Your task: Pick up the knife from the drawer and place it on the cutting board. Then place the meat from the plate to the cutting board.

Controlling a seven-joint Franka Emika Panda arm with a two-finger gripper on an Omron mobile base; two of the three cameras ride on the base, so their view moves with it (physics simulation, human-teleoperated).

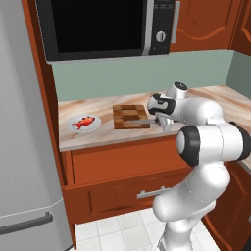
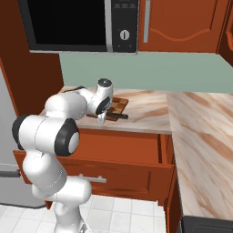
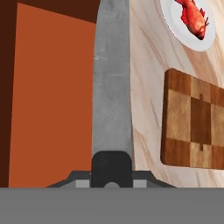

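My gripper [image 1: 162, 121] is shut on the knife [image 3: 111, 87], holding it by its black handle [image 2: 117, 117]. It hangs at the counter's front edge, just right of the checkered cutting board [image 1: 130, 116]. In the hand view the silver blade runs up along that edge, with the cutting board [image 3: 194, 120] to its right. The red-orange meat [image 1: 84, 122] lies on the white plate [image 1: 96, 123], left of the board. In the hand view the meat [image 3: 194, 15] and plate [image 3: 183, 38] are in the top right corner. Below the counter the drawer [image 1: 122, 164] stands pulled open, its inside [image 3: 52, 100] to the left of the blade.
A microwave [image 1: 105, 27] hangs above the counter, and a grey fridge [image 1: 24, 147] stands at the left. The marble counter [image 2: 200, 132] turns a corner to the right. The open drawer's front panel carries a silver bar handle [image 1: 152, 192].
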